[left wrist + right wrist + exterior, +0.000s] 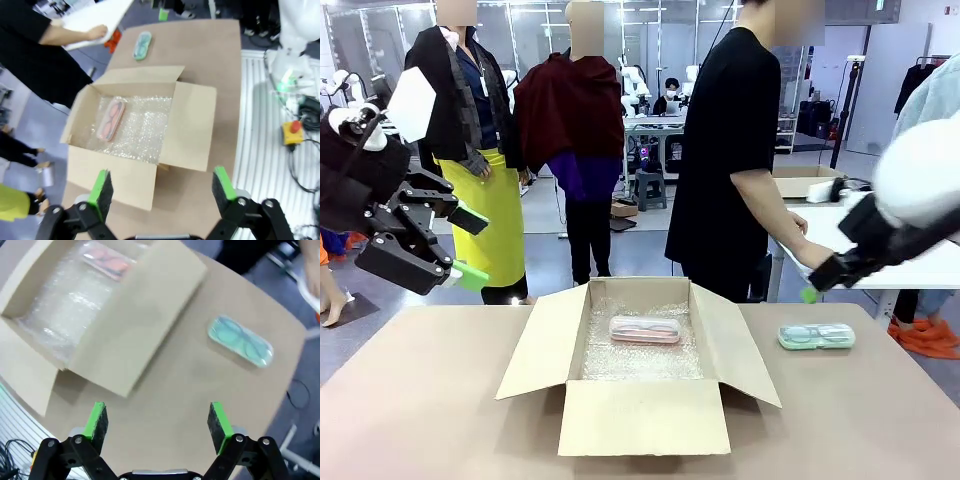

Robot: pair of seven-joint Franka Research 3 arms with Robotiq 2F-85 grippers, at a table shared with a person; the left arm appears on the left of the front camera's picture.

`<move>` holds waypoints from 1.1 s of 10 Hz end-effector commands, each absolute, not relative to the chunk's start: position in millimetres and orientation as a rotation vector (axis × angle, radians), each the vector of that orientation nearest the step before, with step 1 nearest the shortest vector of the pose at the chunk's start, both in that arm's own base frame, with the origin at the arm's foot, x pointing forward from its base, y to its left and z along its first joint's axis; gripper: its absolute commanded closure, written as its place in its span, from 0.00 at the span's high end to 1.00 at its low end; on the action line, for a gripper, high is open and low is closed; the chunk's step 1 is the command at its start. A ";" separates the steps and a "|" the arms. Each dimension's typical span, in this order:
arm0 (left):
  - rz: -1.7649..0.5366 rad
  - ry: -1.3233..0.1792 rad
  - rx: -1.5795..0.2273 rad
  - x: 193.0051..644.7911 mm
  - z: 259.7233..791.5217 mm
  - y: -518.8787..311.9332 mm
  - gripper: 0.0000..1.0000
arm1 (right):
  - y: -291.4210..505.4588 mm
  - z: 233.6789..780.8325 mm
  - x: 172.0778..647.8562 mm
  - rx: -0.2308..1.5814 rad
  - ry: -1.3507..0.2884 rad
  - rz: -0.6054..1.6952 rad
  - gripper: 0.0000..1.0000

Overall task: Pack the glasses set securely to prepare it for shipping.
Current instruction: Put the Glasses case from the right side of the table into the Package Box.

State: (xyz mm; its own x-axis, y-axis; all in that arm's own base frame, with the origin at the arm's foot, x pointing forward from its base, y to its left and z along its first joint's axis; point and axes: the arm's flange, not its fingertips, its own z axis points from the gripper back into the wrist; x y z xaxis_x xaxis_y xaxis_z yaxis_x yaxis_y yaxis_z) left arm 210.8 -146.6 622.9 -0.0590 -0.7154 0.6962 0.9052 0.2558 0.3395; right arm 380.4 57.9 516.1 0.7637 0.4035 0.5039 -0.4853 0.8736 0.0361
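The pale pink glasses case [644, 329] lies on bubble wrap inside the open brown cardboard box [542, 345], near its far wall. On the table to the right of the box rests the mint green case [816, 337]. My left gripper [472, 247] hangs open and empty in the air, left of the box and well above the table. In the left wrist view its fingers [102, 192] spread wide over the box, with the pink case [111, 119] and mint case [142, 45] beyond. My right gripper [158, 421] is open and empty, high above the mint case [241, 341].
A person in a black shirt [725, 150] stands at the table's far side, one hand [812, 256] on a white side table close to my right arm. The box's four flaps stand open. Bare tabletop [880, 410] lies around the box.
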 end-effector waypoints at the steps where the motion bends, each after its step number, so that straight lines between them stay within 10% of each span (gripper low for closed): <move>1: -1.357 -0.917 -0.264 209.1 623.5 -144.9 1.00 | 52.5 529.1 344.4 0.100 -0.505 0.381 1.00; 11: -1.357 -0.917 -0.264 209.1 623.5 -144.9 1.00 | 42.3 540.4 340.1 0.086 -0.528 0.381 1.00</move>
